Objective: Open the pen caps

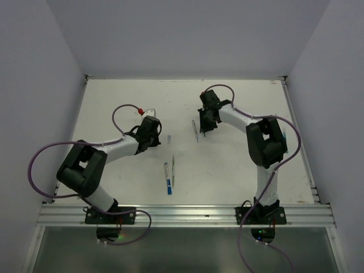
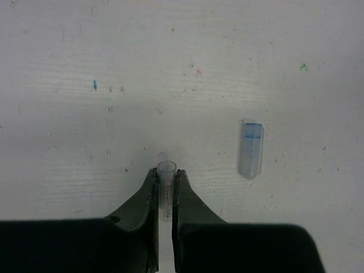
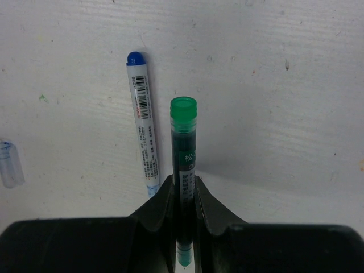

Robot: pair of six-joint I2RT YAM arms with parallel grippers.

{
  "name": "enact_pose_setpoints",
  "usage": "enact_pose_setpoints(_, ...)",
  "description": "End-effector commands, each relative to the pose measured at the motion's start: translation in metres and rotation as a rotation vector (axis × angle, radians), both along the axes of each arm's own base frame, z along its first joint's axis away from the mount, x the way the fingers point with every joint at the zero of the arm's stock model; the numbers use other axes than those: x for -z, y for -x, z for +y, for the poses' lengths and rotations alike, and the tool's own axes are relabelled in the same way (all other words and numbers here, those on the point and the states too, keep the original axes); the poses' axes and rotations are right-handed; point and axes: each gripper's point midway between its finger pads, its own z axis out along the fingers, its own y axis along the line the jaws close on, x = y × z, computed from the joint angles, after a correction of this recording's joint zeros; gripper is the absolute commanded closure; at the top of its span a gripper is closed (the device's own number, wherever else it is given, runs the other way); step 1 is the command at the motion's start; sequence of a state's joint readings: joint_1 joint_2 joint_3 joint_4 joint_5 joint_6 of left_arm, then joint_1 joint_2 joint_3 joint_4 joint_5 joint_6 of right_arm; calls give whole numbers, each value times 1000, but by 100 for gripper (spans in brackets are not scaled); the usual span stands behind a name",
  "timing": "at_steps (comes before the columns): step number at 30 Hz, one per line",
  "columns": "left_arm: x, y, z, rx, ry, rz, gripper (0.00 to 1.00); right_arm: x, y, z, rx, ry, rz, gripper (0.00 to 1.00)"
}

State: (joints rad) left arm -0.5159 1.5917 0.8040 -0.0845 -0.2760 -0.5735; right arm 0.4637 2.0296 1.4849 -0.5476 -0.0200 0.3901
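Currently the left gripper is clenched on a short clear cap, which stands upright between the fingers with its open mouth poking above them. At 2 o'clock from it a second cap, clear with a blue band, lies flat on the white table, apart from the fingers. The right gripper is clamped around a green pen, whose green end sticks out at 12 o'clock past the fingertips. Just beside it, at 10 o'clock, a blue-tipped pen lies on the table almost parallel, its near end running up to the gripper's left finger. Seen from above, a thin grey pen lies toward the table's 6 o'clock edge, well apart from both grippers. A small red-and-white piece by the left gripper is part of the arm itself, where its cable plugs in.
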Motion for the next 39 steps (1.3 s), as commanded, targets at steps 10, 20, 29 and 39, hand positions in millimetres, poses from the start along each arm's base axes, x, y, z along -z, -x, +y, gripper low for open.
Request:
enact_pose_setpoints(10,5,-39,-9,-4,28,-21,99,-6,-24,6,-23,-13,-63,94)
enact_pose_setpoints(20,25,-33,-14,1,43,35,80,2,-26,4,-22,12,-56,80)
enact_pose_setpoints(29,29,-32,-14,-1,44,48,67,5,-29,1,-15,32,-61,68)
enact_pose_setpoints(39,24,-28,-14,12,56,44,62,-15,-32,5,-15,-9,-107,67)
